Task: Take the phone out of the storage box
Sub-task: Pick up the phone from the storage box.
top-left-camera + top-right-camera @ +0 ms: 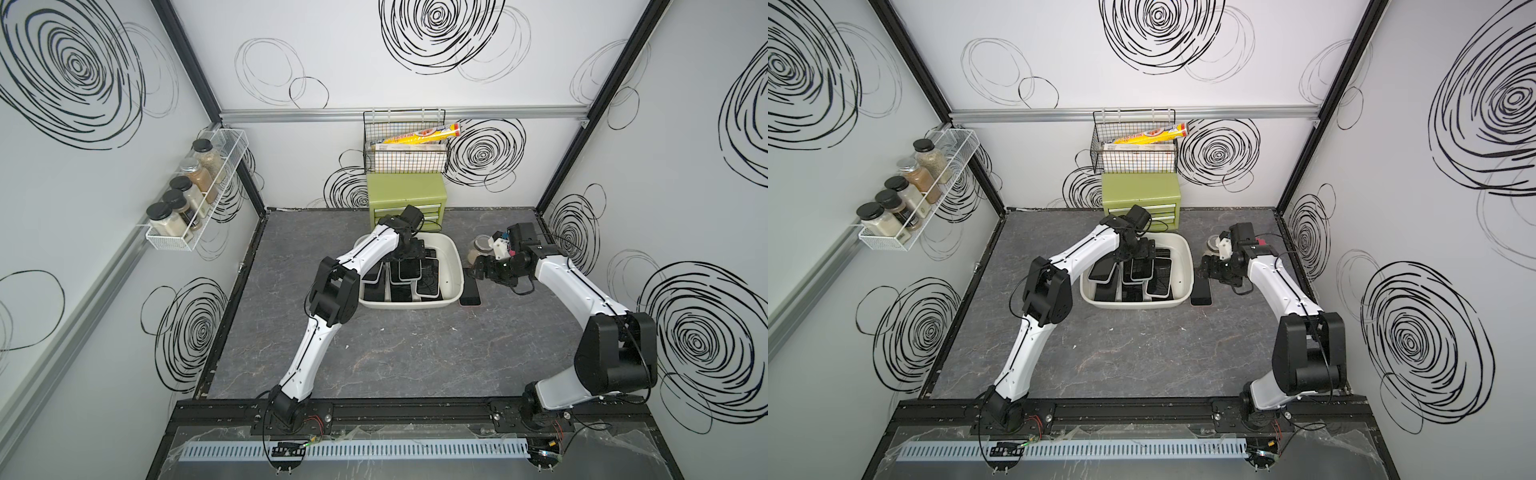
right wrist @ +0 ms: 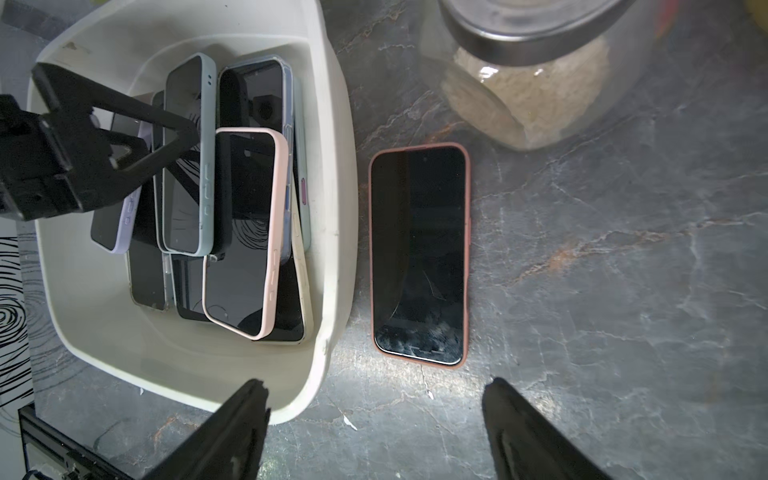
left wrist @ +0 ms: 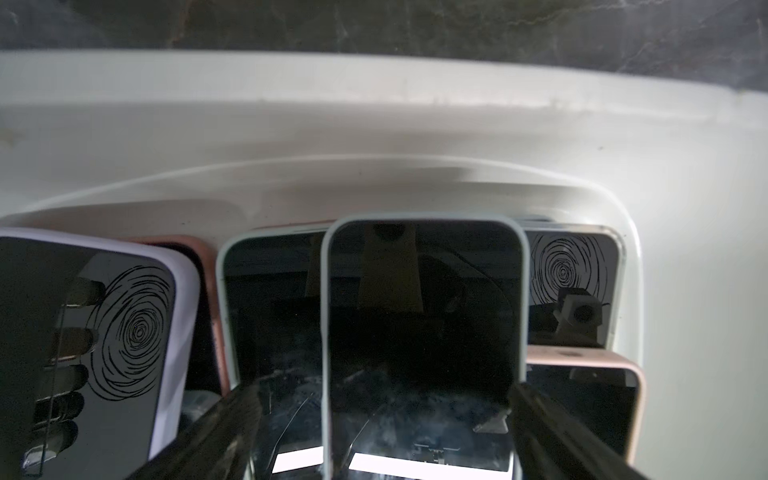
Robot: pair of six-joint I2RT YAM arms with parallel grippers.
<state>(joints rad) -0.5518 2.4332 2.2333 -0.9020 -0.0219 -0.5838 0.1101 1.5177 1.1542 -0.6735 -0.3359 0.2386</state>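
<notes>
My left claw point(image 3: 382, 390), spread wide, straddles a mint-cased phone point(image 3: 424, 311) in the storage box point(image 3: 374, 124), seemingly to pinch it; my right claw point(image 2: 376, 384) hangs released outside.

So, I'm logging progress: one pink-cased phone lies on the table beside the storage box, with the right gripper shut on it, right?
Not shut: the right wrist view shows the right gripper open, not gripping the pink-cased phone, which does lie on the table beside the storage box.

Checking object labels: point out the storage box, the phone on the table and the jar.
storage box point(image 1: 453, 266): in a top view, its right wall.
phone point(image 2: 417, 253): right wrist view, screen middle.
jar point(image 2: 528, 95): right wrist view, glass side.
</notes>
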